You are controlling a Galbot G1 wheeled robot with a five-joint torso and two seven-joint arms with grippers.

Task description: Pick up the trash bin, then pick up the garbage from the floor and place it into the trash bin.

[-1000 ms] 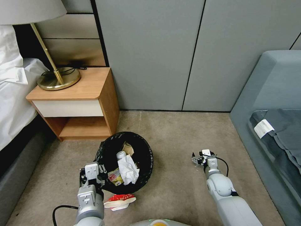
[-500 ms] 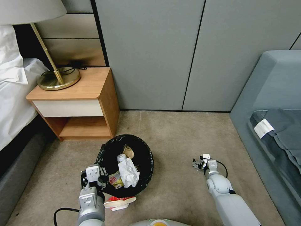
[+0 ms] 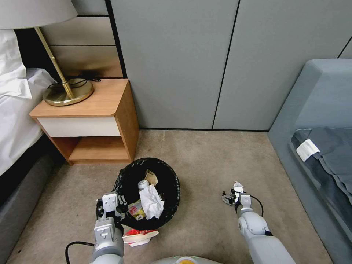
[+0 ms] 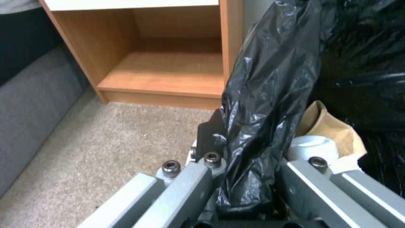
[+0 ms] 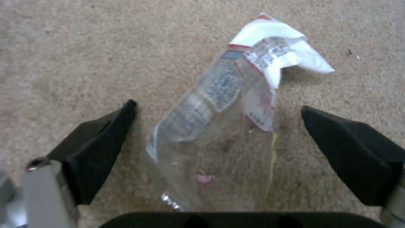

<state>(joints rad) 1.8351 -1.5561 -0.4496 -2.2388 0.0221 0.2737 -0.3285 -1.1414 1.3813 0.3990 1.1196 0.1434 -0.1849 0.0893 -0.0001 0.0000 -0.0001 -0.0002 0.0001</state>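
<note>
Left gripper (image 3: pixel 110 209) clamped on bin (image 3: pixel 150 192) rim, black liner (image 4: pixel 261 104) pinched between jaws, bin near the carpet's (image 3: pixel 205 154) nightstand (image 3: pixel 86 117) side. Inside bin: tissue (image 3: pixel 150 201), small bottle (image 3: pixel 143 184), brown bag (image 3: pixel 150 176), yellow-red wrapper (image 3: pixel 135 211). Red wrapper (image 3: pixel 139 235) on carpet under bin's near edge, possibly touching it. Right gripper (image 5: pixel 219 126) low over mid-carpet, fingers (image 5: pixel 101 139) spread wide either side of clear wrapper (image 5: pixel 227 91) lying flat, not yet closed on it.
</note>
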